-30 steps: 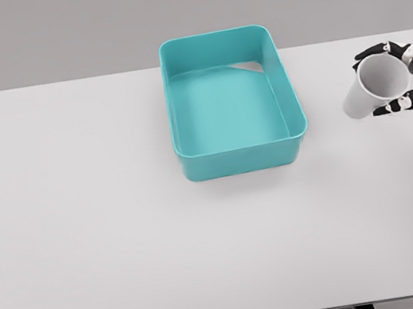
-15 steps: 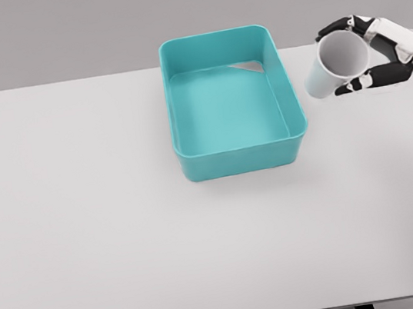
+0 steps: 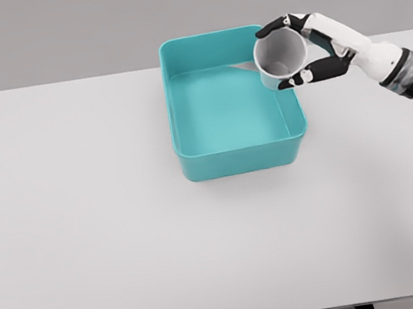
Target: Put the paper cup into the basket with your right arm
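Item: paper cup (image 3: 281, 59), white, held in my right hand (image 3: 313, 47), fingers wrapped round its wall, dark fingertips showing above and below the rim. My arm enters from the right edge; left arm not in view.

Position: over the far right corner of the teal basket (image 3: 182, 119), overlapping its right wall, clear of the white table (image 3: 84, 219).

Orientation: long axis tipped (open mouth faces the camera, base pointing away and down toward the basket).

Relation that matters: the basket's open floor lies left of and below the cup. I judge a short carry leftward before letting go, lest the cup catch the rim.
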`<move>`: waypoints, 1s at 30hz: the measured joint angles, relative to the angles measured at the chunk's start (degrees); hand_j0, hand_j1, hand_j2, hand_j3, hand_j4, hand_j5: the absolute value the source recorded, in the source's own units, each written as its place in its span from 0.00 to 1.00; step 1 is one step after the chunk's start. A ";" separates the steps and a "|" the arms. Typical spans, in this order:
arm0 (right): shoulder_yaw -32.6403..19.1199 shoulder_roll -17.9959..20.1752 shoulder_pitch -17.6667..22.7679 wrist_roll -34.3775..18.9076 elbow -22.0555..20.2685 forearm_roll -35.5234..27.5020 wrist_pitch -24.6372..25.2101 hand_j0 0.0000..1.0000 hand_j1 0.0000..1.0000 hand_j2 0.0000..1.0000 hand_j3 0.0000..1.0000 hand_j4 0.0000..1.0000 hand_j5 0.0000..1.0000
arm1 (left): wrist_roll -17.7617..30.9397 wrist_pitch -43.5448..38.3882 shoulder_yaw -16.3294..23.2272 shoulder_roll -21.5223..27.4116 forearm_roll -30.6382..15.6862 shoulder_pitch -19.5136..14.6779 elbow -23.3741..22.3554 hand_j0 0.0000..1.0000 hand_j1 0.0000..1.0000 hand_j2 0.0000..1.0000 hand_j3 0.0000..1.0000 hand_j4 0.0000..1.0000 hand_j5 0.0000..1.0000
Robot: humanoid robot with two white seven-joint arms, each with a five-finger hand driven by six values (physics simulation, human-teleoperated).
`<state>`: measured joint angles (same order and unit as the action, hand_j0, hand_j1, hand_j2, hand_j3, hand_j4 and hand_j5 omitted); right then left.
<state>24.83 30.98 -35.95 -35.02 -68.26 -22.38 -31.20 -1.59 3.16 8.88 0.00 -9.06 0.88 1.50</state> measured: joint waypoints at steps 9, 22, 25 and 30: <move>-0.06 -4.76 -1.84 0.01 0.75 7.70 2.86 0.67 0.67 0.67 0.67 0.67 0.67 | 0.00 0.00 0.00 0.00 0.00 0.00 0.00 1.00 1.00 1.00 1.00 1.00 1.00; -1.28 -11.46 -4.48 0.01 0.55 29.23 11.23 0.66 0.66 0.66 0.66 0.66 0.66 | 0.00 0.00 0.00 0.00 0.00 0.00 0.00 1.00 1.00 1.00 1.00 1.00 1.00; -1.29 -11.99 -5.27 0.01 -0.01 32.82 13.28 0.65 0.65 0.65 0.65 0.65 0.65 | 0.00 0.00 0.00 0.00 -0.01 0.00 0.00 1.00 1.00 1.00 1.00 1.00 1.00; -1.23 -13.19 -5.27 0.01 -2.55 40.62 17.87 0.65 0.65 0.65 0.65 0.65 0.65 | 0.00 0.00 0.00 0.00 0.00 0.00 0.00 1.00 1.00 1.00 1.00 1.00 1.00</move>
<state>23.59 17.78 -41.22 -35.02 -70.81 18.25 -13.33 -1.59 3.16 8.88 0.00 -9.06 0.88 1.50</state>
